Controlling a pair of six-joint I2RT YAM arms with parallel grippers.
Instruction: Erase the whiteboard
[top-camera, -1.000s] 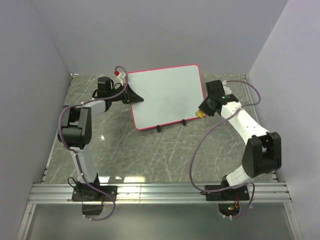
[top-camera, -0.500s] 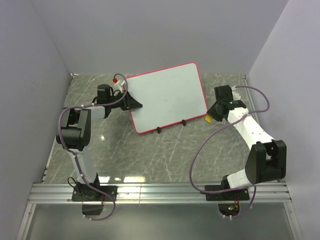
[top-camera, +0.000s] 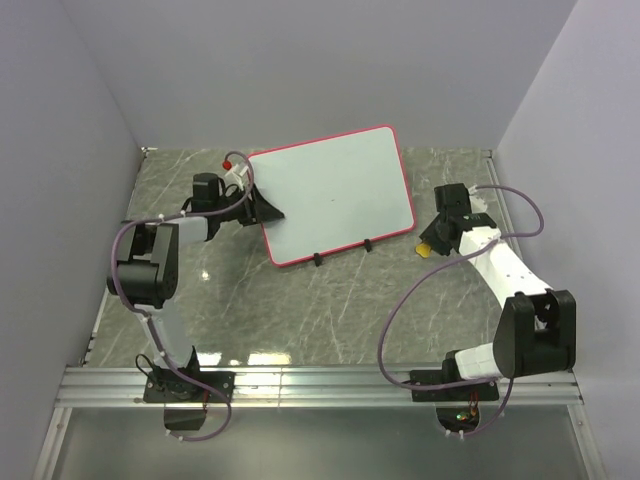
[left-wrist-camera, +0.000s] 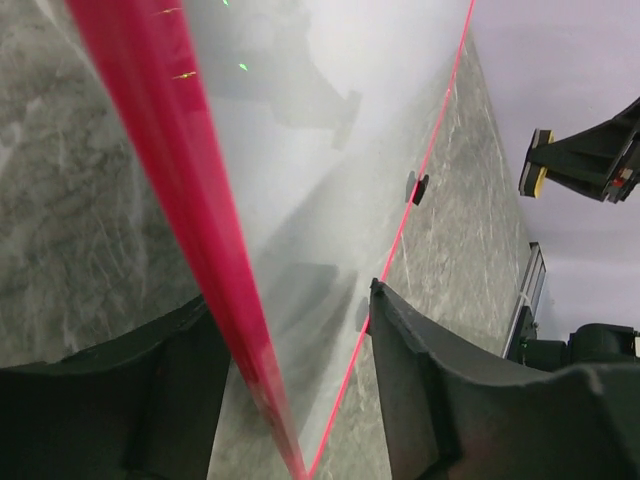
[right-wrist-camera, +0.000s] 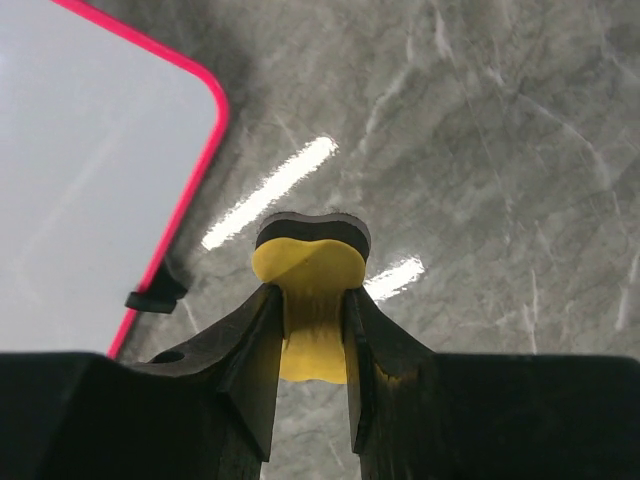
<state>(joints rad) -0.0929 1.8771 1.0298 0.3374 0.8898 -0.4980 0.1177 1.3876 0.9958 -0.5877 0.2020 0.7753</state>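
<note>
The left gripper (top-camera: 264, 207) is letting go of the whiteboard (top-camera: 335, 195), the red rim loose between its opening jaws. The right gripper (right-wrist-camera: 312, 300) has its jaws squeezed on a yellow eraser (right-wrist-camera: 308, 258); the whiteboard's corner lies ahead-left of them, apart.

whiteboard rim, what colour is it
Red-pink, a thin band all round the whiteboard. It shows best in the top external view.

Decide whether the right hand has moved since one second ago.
Yes. The right hand, shut on the yellow eraser, has drawn rightward and toward the front rail, off the whiteboard corner.
</note>
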